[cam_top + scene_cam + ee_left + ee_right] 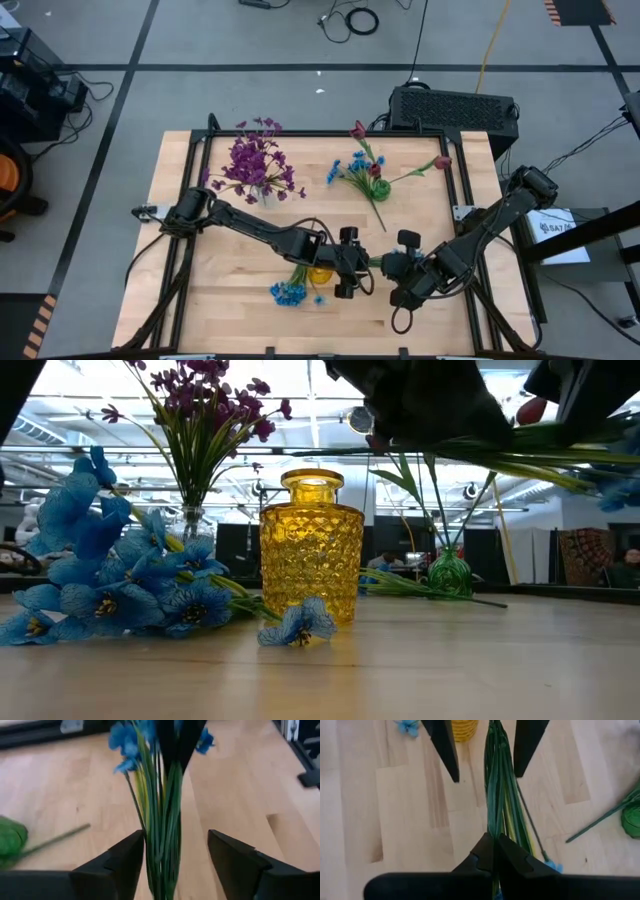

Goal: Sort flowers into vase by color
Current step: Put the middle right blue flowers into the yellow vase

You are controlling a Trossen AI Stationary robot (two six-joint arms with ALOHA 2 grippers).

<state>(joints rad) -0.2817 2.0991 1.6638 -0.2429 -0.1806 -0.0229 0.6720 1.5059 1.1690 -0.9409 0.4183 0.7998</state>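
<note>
At lower centre, the right gripper (495, 851) clamps the blue sprig (500, 785) while the left gripper (175, 855) gapes around its stems; it should close before the right lets go beside the yellow vase (311, 548).

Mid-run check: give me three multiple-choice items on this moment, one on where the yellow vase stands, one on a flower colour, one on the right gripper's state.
1. The yellow vase stands:
A) beside the loose blue flowers
B) at the far left corner
C) off the table

2. The flowers in the clear vase are:
A) red
B) purple
C) blue

3. The right gripper is:
A) open above bare table
B) shut on green stems
C) shut on the yellow vase

Key:
1 A, blue blossoms lie at its foot.
2 B, purple flowers rise from it.
3 B, its fingers meet on the stems, with the open left gripper straddling them.
</note>
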